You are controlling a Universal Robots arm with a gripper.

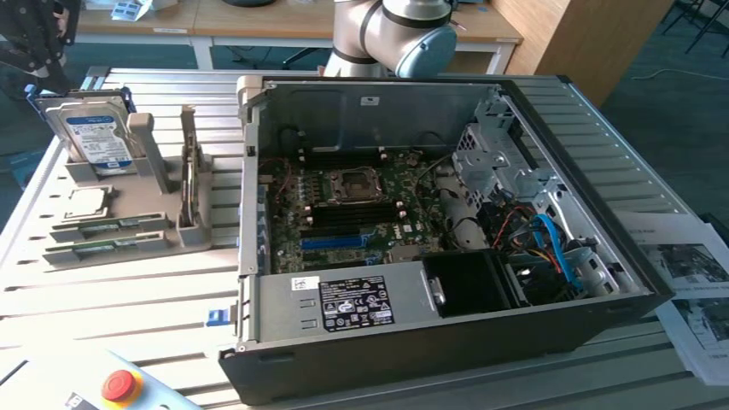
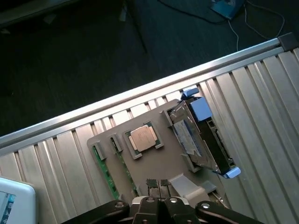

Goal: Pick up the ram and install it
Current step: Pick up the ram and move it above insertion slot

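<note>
Off at the exterior view's left, a grey moulded parts tray (image 1: 146,241) sits on the slatted aluminium bench (image 1: 137,307). I take it for a jig that keeps each part in a known pose so I can reach it from afar.

A boxy silver hard drive with a blue-and-white label (image 1: 94,137) stands upright in its cradle. A square silver CPU chip (image 1: 89,202) lies flat in front of it. The ram (image 1: 101,229), a long, thin green circuit-board stick, seems to rest on its long edge in a narrow slot at the tray's near side. A second green stick (image 1: 105,248) sits in the slot beside it. I judge they are set on edge so the upper rim stands proud for a pinch.

Further right, a black desktop computer case (image 1: 433,354) lies on its side with the panel off. Its green motherboard (image 1: 364,213) faces up, presumably so a stick can be pressed straight down into it. Printed paper sheets (image 1: 689,273) lie past the case.

Through the wrist camera, my fingers (image 2: 153,184) are pressed together with nothing between them, hanging above the tray's bare grey face near the CPU chip. The ram lies off to one side of them at the tray's edge. It is apart from the fingertips, untouched, and not lined up under them.
</note>
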